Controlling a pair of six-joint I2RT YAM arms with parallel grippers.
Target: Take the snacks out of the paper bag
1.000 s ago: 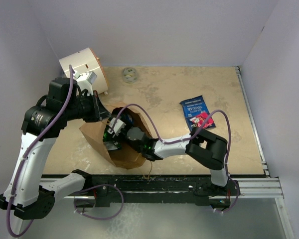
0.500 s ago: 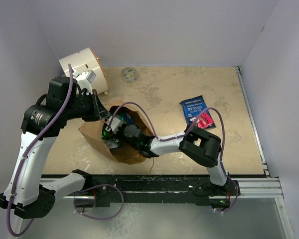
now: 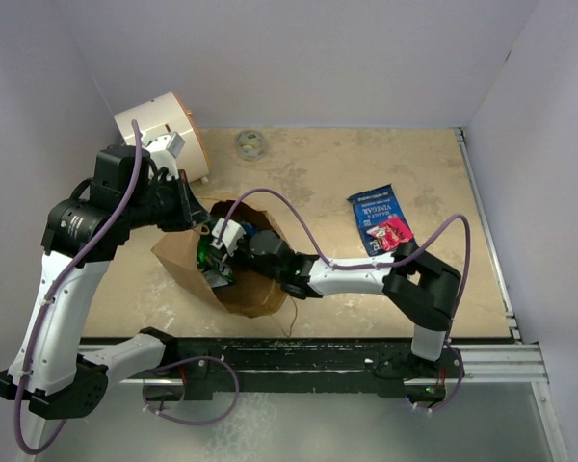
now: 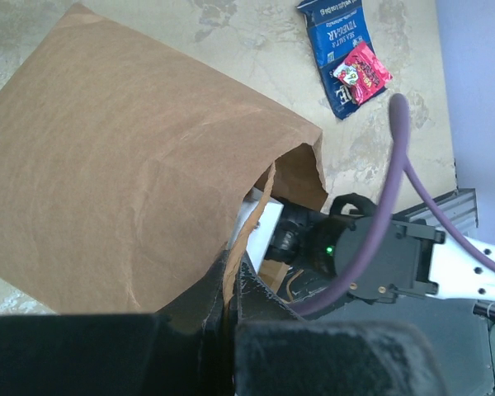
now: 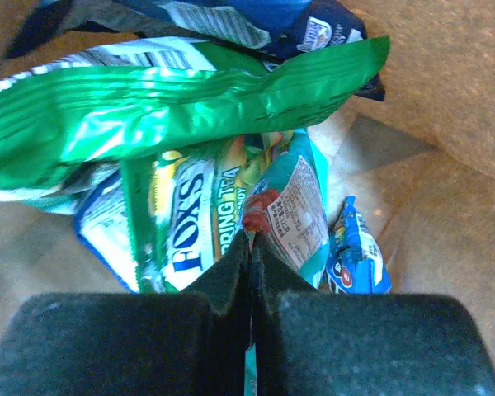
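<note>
The brown paper bag (image 3: 239, 289) lies on its side at the table's front left, mouth facing back right. My left gripper (image 4: 225, 279) is shut on a handle of the paper bag (image 4: 132, 165) and holds the mouth up. My right gripper (image 5: 249, 241) is deep inside the bag, shut on the edge of a teal-and-red snack packet (image 5: 297, 206). Around it lie a green-and-yellow packet (image 5: 186, 227), a large green packet (image 5: 173, 99), a dark blue packet (image 5: 256, 16) and a small blue packet (image 5: 359, 256). Out on the table lie a blue packet (image 3: 376, 212) and a small red packet (image 3: 391, 234).
A white cylinder with an orange rim (image 3: 159, 125) stands at the back left, just behind my left arm. A small grey ring (image 3: 251, 144) lies near the back wall. Walls close in the table, and a metal rail (image 3: 484, 226) runs along its right side.
My right gripper has shut inside the bag, onto the teal-and-red packet, and its elbow has swung to the right. The left gripper has kept its hold on the bag's handle.
</note>
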